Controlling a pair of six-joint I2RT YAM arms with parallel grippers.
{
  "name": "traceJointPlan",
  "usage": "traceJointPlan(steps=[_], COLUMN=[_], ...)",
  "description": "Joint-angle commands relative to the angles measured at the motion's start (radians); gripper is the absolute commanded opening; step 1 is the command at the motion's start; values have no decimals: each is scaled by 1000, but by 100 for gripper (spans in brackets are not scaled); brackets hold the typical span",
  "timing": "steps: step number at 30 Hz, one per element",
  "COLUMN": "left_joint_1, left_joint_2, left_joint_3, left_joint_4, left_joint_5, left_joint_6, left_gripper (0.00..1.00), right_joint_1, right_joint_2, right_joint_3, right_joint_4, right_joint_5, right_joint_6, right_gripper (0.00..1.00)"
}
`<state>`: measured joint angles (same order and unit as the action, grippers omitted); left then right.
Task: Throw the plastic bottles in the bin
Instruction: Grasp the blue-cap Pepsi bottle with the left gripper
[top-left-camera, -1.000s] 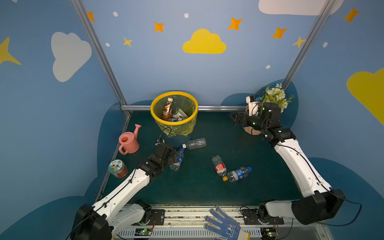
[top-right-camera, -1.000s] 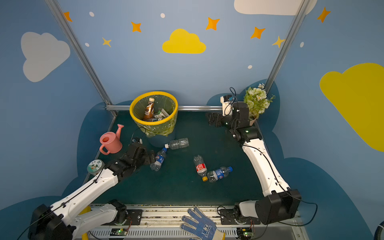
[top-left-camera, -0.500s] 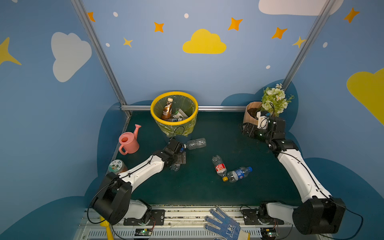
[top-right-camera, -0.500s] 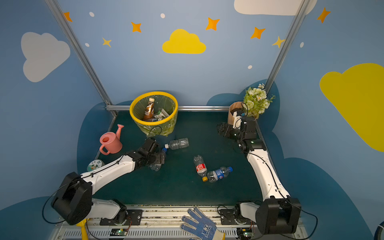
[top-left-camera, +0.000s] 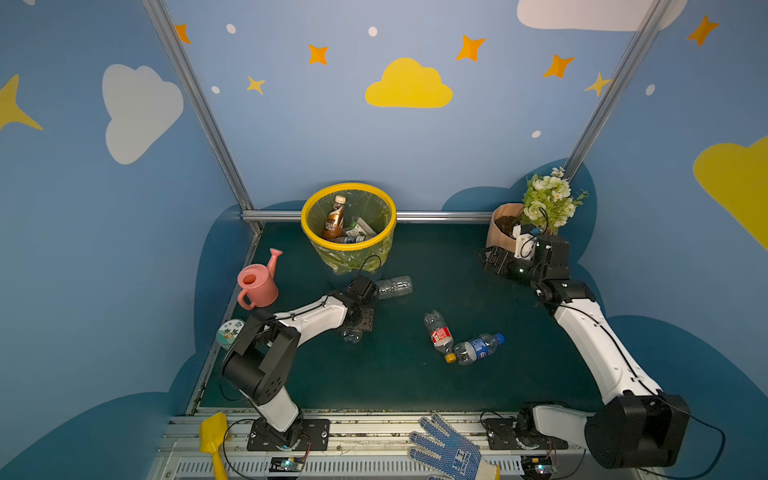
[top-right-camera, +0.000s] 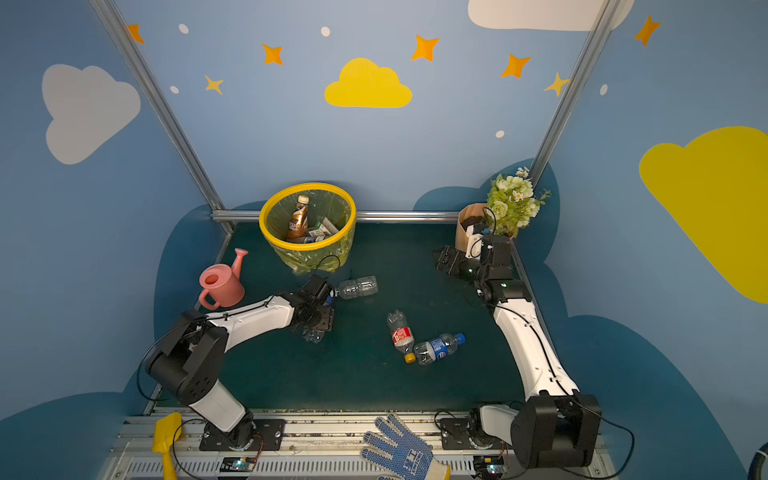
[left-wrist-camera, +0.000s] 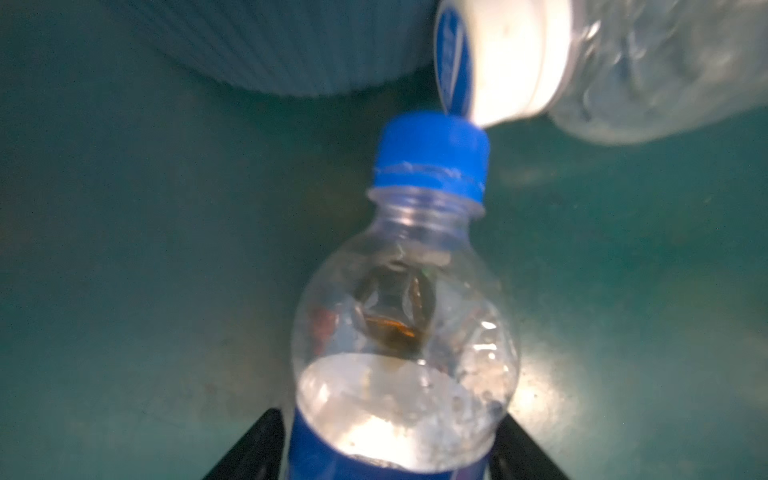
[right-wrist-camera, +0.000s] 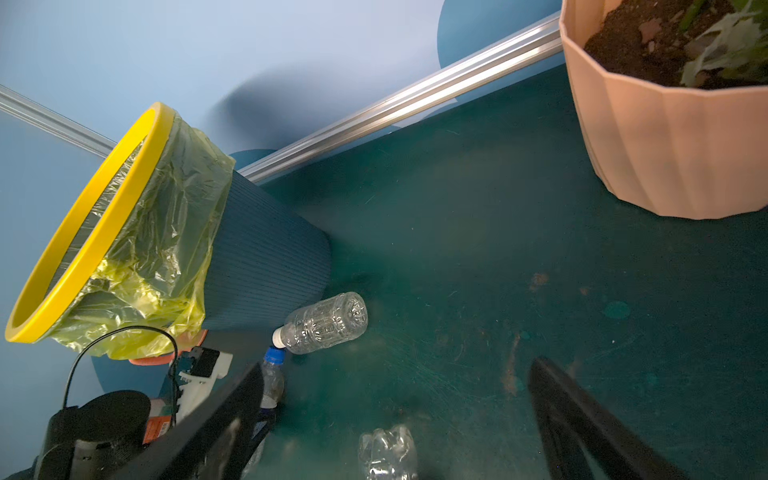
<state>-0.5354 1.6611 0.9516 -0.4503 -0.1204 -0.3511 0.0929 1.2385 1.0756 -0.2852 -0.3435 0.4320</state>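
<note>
Seeing left jaws clamped on the blue label of a clear blue-capped plastic bottle (left-wrist-camera: 405, 332), flat on the dark green table (top-left-camera: 415, 386) at 6 o'clock of the blue-grey bin with yellow rim (right-wrist-camera: 270, 257). Noticing its cap right against a clear white-capped bottle (top-left-camera: 392, 286). Seeing right jaws spread wide and empty at 2 o'clock, by the ribbed peach flower pot (right-wrist-camera: 665, 145).
</note>
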Motion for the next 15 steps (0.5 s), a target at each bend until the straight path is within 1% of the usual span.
traceJointPlan(steps=[1, 5, 6, 11, 15], left_joint_1=[-16, -42, -48, -96, -135], left_joint_2=[16, 23, 21, -69, -222], left_joint_3=[4, 10, 7, -27, -69], left_joint_4=[-37, -51, -48, -41, -59], left_joint_5=[13, 20, 19, -19, -86], left_joint_6=[27, 33, 29, -20, -83], left_gripper=[66, 50, 49, 47, 45], right_joint_1=[-4, -7, -8, -7, -7], right_joint_2=[7, 20, 24, 28, 23], right_joint_3=[-16, -9, -8, -9, -11], right_joint_4=[38, 54, 57, 71, 73], right_joint_5=[-19, -47, -55, -78, -71], right_joint_6=[28, 44, 45, 53, 53], right_gripper=[97, 97, 97, 97, 97])
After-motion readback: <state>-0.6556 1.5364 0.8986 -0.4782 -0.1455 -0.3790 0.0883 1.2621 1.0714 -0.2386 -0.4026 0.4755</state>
